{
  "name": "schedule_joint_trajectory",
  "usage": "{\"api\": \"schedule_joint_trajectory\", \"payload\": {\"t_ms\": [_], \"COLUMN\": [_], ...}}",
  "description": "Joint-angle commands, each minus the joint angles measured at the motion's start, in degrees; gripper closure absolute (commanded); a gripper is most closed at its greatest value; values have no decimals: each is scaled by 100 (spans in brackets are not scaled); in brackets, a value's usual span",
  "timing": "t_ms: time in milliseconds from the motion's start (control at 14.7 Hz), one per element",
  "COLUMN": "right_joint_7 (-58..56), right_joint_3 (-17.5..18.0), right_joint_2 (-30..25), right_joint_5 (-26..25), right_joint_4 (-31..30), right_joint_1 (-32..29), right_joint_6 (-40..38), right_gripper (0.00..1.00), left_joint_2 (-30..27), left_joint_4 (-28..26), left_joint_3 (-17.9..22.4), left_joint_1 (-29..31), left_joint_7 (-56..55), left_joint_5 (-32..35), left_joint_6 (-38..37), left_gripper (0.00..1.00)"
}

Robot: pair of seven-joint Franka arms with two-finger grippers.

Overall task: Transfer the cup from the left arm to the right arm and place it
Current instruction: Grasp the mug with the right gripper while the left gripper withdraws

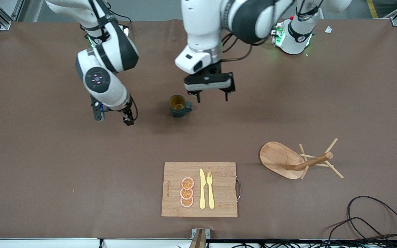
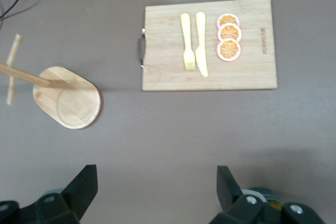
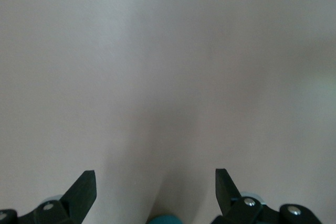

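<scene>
The cup stands upright on the table, teal-green outside and mustard-yellow inside, with its handle toward the left arm's end. My left gripper is open and empty, high above the table just beyond the cup's handle; its fingers stand wide apart in the left wrist view. My right gripper is open and empty, well above the table beside the cup toward the right arm's end. In the right wrist view its fingers stand wide apart, and a teal sliver shows at the edge between them.
A wooden cutting board with a yellow knife, a fork and orange slices lies near the front camera. A wooden peg rack lies tipped over toward the left arm's end. Black cables lie at the near corner.
</scene>
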Motion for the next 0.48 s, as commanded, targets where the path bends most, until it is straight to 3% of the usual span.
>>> {"api": "schedule_joint_trajectory", "payload": {"t_ms": [0, 136, 409], "right_joint_7": [1049, 1753, 2860], "right_joint_3": [-58, -58, -67], "right_joint_2": [-188, -188, -4], "right_joint_5": [29, 116, 240], "right_joint_4": [-335, -441, -459], "right_joint_1": [500, 808, 1414], "right_joint_6": [173, 243, 786], "right_gripper": [0, 0, 5], "left_joint_2": [-140, -166, -394], "left_joint_4": [124, 187, 257], "left_joint_3": [-32, -32, -49], "left_joint_1": [702, 1116, 1741], "left_joint_7": [787, 1386, 1502], "left_joint_5": [-467, -757, -873], "left_joint_6": [-71, -281, -571], "left_gripper": [0, 0, 0]}}
